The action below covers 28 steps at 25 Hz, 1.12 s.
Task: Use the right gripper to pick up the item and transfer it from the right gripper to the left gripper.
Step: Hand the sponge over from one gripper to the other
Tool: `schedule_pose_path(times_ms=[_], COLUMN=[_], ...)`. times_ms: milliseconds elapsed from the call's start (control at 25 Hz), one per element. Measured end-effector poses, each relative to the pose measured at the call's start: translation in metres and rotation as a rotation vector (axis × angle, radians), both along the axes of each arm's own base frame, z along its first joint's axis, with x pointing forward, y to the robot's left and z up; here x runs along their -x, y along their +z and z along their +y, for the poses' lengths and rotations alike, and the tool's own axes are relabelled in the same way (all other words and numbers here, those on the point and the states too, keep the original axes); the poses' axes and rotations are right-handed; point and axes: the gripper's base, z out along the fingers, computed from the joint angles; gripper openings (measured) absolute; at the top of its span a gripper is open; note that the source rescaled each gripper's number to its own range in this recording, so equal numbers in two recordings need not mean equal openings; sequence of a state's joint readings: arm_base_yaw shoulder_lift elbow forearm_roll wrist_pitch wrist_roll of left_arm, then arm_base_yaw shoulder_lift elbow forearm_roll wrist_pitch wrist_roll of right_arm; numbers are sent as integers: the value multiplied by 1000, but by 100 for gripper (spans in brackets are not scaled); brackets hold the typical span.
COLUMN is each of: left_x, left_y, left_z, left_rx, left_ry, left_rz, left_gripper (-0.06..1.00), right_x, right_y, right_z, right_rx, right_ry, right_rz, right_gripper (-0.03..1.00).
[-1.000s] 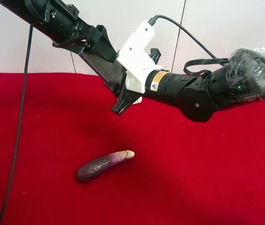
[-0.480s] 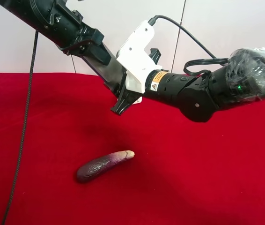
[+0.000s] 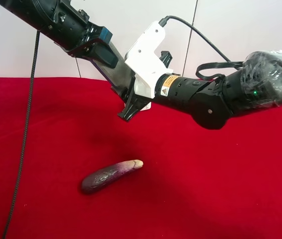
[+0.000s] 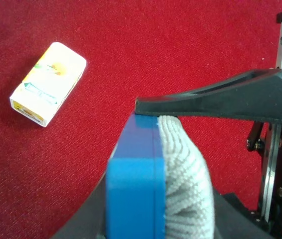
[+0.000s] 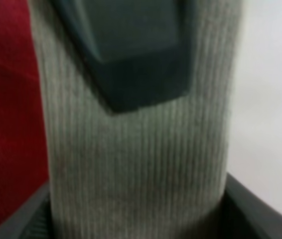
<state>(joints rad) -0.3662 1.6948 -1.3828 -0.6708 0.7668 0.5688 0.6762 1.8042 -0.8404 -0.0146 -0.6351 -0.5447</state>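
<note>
The item [image 3: 118,74], a grey felt pad on a blue base, hangs in the air above the red cloth, held from both ends. My right gripper [image 3: 130,104], black fingers on a white housing, is shut on its lower end. My left gripper [image 3: 101,50], all black, is shut on its upper end. The right wrist view is filled by the grey felt [image 5: 141,164], with a dark finger of the left gripper [image 5: 131,55] pressed on it. In the left wrist view the item [image 4: 136,194] stands on edge between my jaws, a black right-gripper finger [image 4: 220,97] across its far end.
A purple eggplant [image 3: 110,176] lies on the red cloth [image 3: 220,189] below the grippers. A small white printed carton [image 4: 49,82] lies on the cloth in the left wrist view. A thin black cable [image 3: 24,139] hangs from the arm at the exterior high view's left.
My left gripper has gone from open to shut on the item's upper end. The right gripper has stayed shut on the item and has not moved.
</note>
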Motion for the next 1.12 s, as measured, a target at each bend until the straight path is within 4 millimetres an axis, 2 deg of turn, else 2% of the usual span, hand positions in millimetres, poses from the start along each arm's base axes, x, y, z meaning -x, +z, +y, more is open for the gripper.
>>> schedule_pose_path(times_ms=[1120], left_x=[0], left_y=[0], left_z=[0], left_rx=[4], left_ry=[4], left_rz=[-4], left_gripper=[1], right_x=[0], right_y=[0], right_z=[0], right_rx=[-3], right_ry=[-2], right_rz=[-1], right_gripper=[0])
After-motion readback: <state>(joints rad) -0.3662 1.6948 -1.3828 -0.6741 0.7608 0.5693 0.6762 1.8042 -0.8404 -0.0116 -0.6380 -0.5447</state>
